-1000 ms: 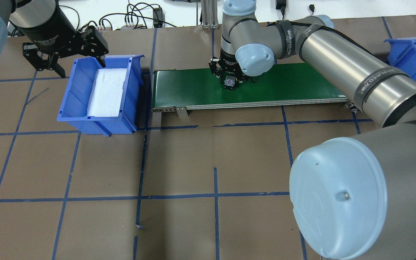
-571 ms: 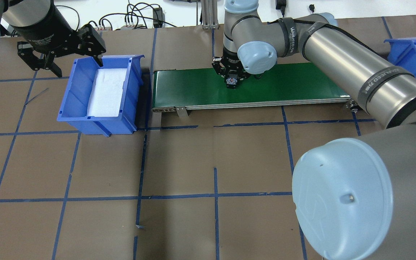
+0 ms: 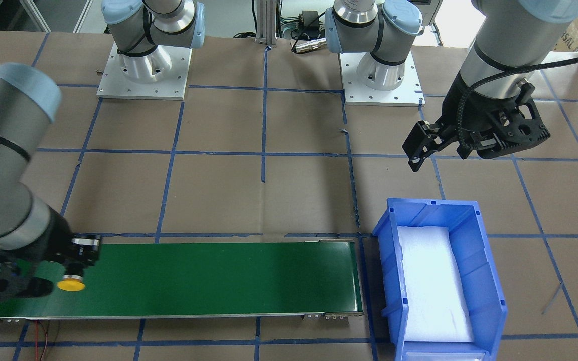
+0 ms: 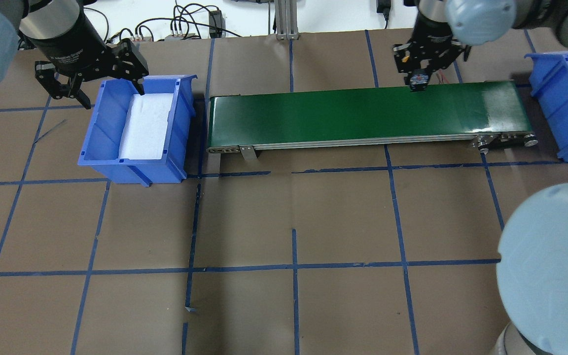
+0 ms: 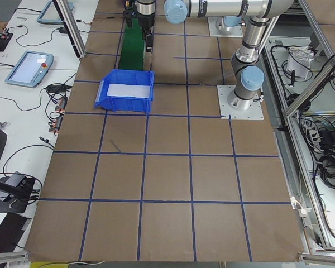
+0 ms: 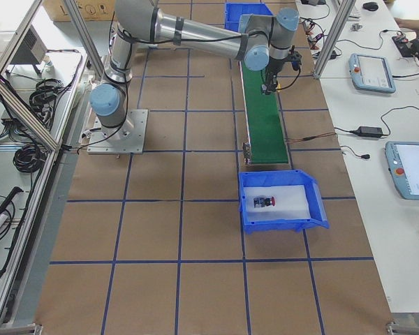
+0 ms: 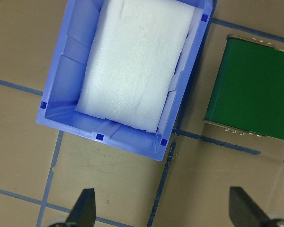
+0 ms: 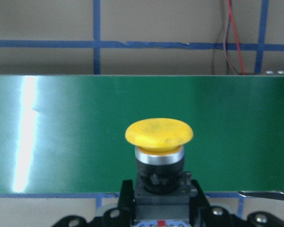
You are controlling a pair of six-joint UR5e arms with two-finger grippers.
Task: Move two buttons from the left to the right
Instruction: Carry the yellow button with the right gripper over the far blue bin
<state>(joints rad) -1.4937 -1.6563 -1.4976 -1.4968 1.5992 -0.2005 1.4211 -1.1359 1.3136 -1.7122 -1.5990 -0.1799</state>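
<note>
Bright, even overhead light leaves only faint shadows on the worktop (image 4: 294,217), and the white foam (image 4: 146,125) in the blue bin (image 4: 91,143) near its left edge is almost blown out. The green conveyor belt (image 4: 343,116) carries a glare patch toward its right end, a bright vertical streak in the right wrist view behind the sharp yellow button (image 8: 159,132). The joint cap (image 4: 550,266) at the near right corner looks soft, and the fingertips (image 7: 85,208) of the right gripper are blurred.

Brown tabletop (image 4: 244,222) gridded with blue tape (image 4: 294,266), white bench (image 6: 377,209) alongside
</note>
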